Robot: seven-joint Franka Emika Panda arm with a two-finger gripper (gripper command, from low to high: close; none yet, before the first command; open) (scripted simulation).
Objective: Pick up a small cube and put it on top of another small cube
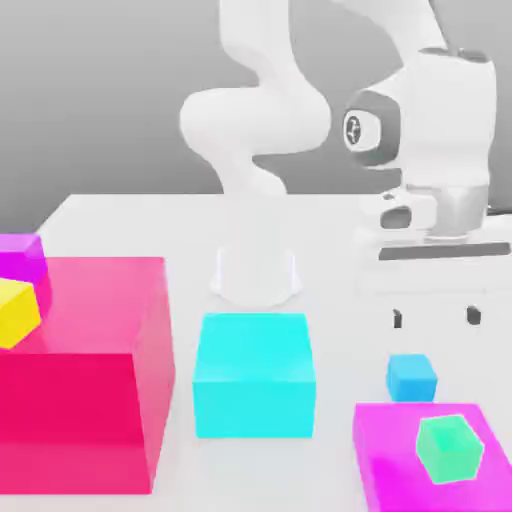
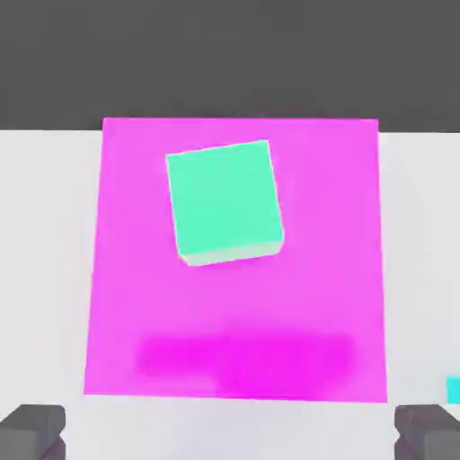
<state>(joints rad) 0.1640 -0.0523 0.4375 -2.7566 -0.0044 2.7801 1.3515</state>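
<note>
Status: nothing stacked, nothing in grip; as I read it, pick, lift, carry and place are all left, and the step in hand is lining up for the pick. Using the magenta slab [image 1: 385, 455] as reference, exterior view's left to right: red block [image 1: 70, 420] is well apart from the slab, out to the exterior view's left, with the purple block [image 1: 18, 258] and small yellow cube [image 1: 14, 313] out there too. Big cyan block [image 1: 254, 407] sits between red block and slab, on the worktop [image 1: 335, 460]. Small sky-blue cube [image 1: 411, 378], the one to pick, is on the worktop just behind the slab's far edge, on the robot-base side; can't tell if it touches the slab. End effector [image 1: 436, 317] is up in the air, also on the slab's base side, jaws spread wide with nothing between them. So the sky-blue cube is below the end effector, near the slab's far edge, maybe a bit to the exterior view's left of the jaw midline. Small green cube [image 2: 225, 199] rests on top of the slab, turned slightly against its edges; likely the stack base, though yellow can't be ruled out. Next move should be centring on the sky-blue cube, then straight down. Watch the slab edge: a jaw could clip it on descent, or the cube could get nudged into it.
</note>
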